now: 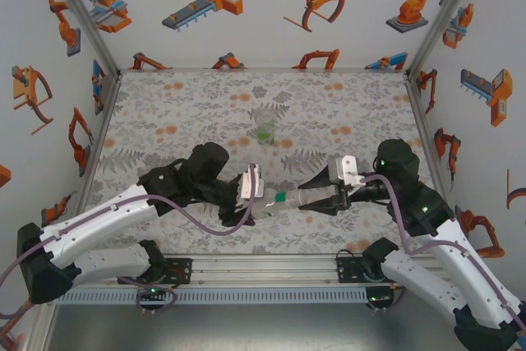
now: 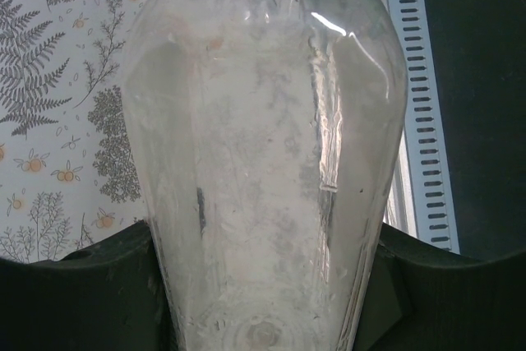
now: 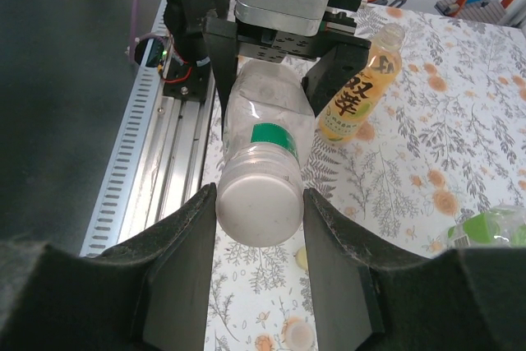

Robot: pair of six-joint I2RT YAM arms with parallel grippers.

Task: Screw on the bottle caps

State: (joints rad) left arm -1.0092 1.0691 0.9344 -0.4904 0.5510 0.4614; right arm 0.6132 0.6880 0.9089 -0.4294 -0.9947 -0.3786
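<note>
Colourless bottle (image 3: 265,117), lying horizontal, is clamped by the left gripper (image 3: 275,80), while the right gripper (image 3: 259,200) pinches its white cap (image 3: 257,211), apparently seated on the neck.

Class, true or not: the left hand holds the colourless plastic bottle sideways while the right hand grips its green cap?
Not quite: the right hand grips a white round plastic cap, not green, as the right wrist view shows. The left hand holds the colourless plastic bottle sideways.
</note>
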